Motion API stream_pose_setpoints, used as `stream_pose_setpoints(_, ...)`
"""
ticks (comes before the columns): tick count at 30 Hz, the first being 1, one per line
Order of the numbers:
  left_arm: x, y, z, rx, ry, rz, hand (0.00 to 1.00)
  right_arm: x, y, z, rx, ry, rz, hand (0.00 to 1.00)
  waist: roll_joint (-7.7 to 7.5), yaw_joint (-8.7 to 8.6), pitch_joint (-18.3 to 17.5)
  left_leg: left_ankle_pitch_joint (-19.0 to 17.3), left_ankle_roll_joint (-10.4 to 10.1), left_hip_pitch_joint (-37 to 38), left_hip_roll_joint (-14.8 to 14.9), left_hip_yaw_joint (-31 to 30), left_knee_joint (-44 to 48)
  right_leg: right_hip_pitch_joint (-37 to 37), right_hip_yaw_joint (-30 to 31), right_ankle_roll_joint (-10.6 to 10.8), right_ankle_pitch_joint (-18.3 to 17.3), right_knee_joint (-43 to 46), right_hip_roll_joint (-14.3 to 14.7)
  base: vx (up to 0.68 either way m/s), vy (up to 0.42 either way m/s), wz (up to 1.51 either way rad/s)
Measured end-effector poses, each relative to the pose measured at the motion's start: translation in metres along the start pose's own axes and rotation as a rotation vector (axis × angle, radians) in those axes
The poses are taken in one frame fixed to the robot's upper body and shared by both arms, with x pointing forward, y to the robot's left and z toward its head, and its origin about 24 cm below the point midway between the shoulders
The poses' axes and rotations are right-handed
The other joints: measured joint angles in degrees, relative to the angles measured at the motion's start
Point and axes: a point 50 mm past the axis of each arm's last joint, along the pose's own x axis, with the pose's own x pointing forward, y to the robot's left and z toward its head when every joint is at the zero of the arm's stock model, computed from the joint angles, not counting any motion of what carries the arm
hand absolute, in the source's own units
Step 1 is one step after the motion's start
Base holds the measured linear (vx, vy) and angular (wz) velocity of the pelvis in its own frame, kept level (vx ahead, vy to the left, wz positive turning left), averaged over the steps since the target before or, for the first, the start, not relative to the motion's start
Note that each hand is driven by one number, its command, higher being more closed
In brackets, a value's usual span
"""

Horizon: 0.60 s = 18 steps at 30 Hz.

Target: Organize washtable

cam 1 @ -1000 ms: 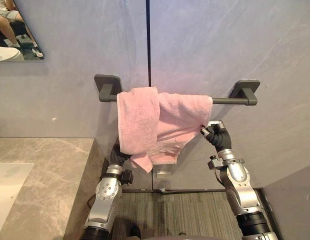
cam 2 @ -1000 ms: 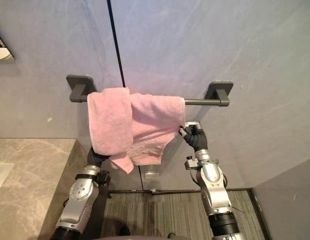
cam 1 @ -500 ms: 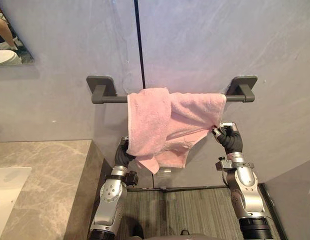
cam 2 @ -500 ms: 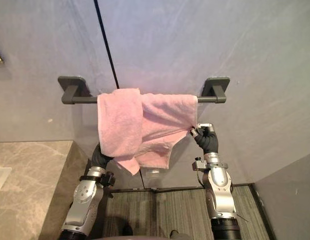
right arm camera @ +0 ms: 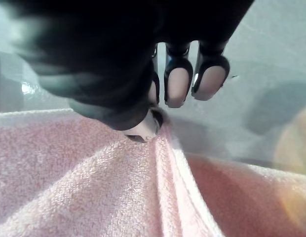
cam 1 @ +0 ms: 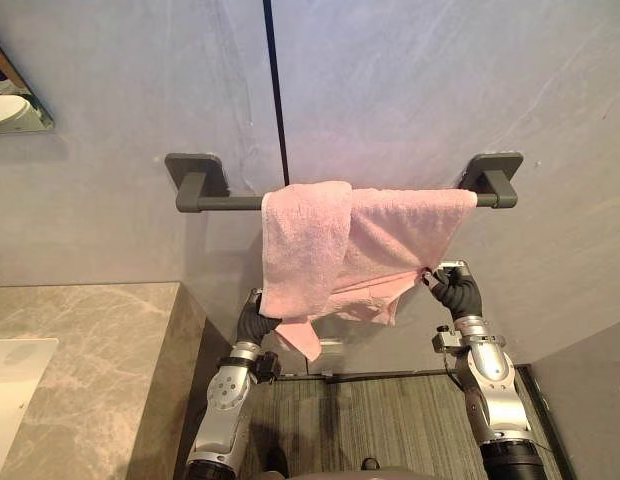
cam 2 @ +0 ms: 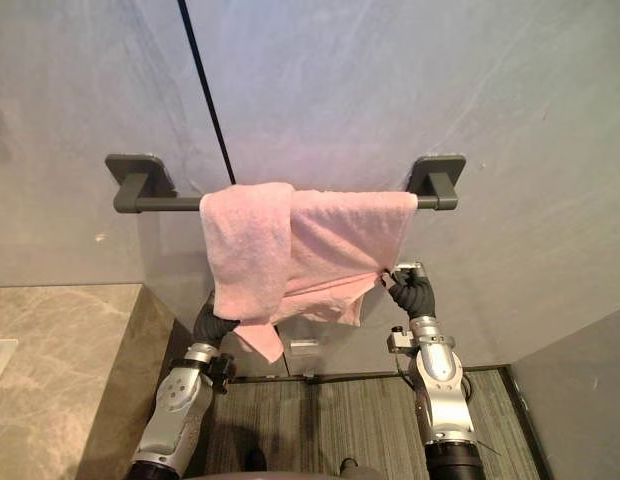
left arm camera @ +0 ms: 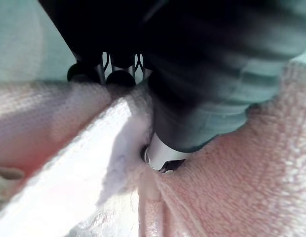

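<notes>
two pinch grips on pink towel (cam 1: 375, 235), left hand (cam 1: 251, 321) and right hand (cam 1: 455, 291) at its edges; uneven pull may drag it off rail (cam 1: 225, 203).

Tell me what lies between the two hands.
The pink terry towel, draped over the dark grey wall bar, spans from left hand to right hand in both eye views.

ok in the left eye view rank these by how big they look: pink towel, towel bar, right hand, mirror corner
1. pink towel
2. towel bar, long but thin
3. right hand and mirror corner: they look about alike, so no ranking between them
</notes>
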Motion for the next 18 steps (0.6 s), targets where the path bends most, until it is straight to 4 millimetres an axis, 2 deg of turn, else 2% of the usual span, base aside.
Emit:
stream_pose_setpoints(14,0.0004,0.004,0.0013,-0.024,-0.007,0.02,1.0,0.0004,0.0013,0.0001,-0.021,0.0,0.011,1.0,-0.69,0.14,0.28,0.01,0.0,-0.1,-0.2,-1.08,0.21,0.0,-1.09,0.23,-1.05,1.09,-0.2,0.0,-0.003,0.03)
stream_pose_setpoints(18,0.0026,0.0104,0.005,-0.052,-0.029,0.067,1.0,0.0015,0.0073,0.0003,-0.015,-0.002,0.034,1.0,-0.73,0.06,0.3,0.03,0.0,-0.03,-0.24,-1.51,0.21,0.3,-1.56,0.23,-1.05,1.07,-0.23,-0.01,-0.004,0.05)
